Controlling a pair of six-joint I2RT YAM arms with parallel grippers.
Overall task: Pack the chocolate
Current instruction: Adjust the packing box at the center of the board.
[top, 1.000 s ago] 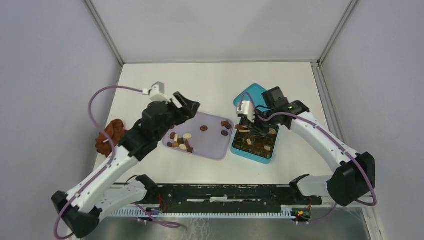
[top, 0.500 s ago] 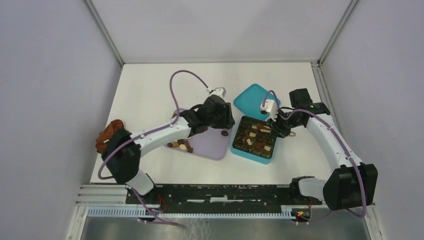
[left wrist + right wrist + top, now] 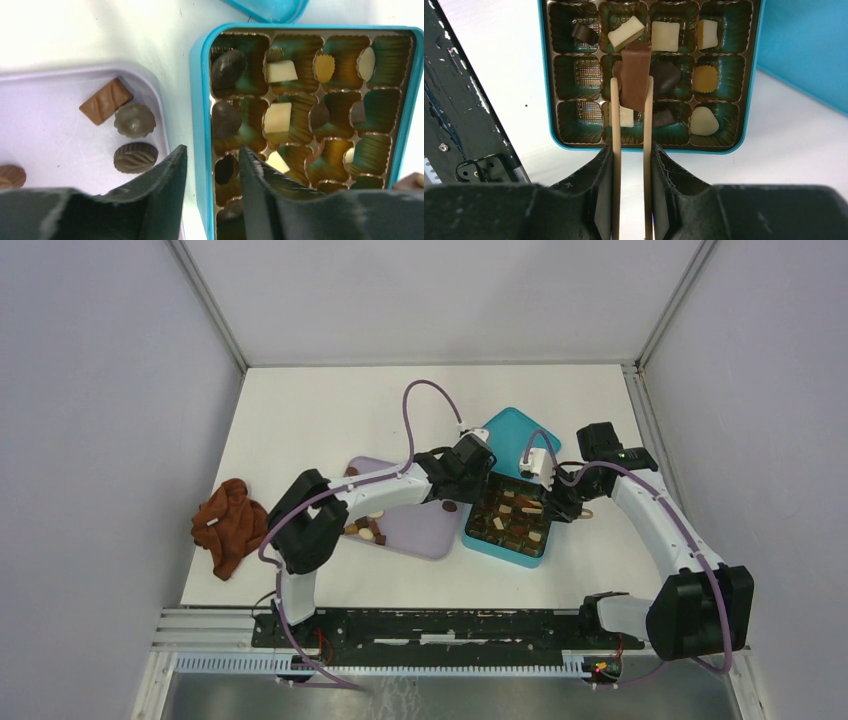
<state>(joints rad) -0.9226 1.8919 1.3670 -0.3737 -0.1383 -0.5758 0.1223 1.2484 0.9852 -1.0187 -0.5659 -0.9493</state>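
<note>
Brown rectangular chocolate [image 3: 636,65], pinched in wooden tongs in the right hand [image 3: 632,82], hovers over the teal box [image 3: 543,75] for placing; left hand [image 3: 212,152] half-open, empty.

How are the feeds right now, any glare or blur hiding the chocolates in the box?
Left wrist: bare table blown out white, teal box liner streaked with sheen, left gripper dark and soft; chocolates readable. Right wrist: box cells sharp, brown bar in the right gripper's wooden tongs crisp. Top external: even light, chocolates tiny there.
</note>
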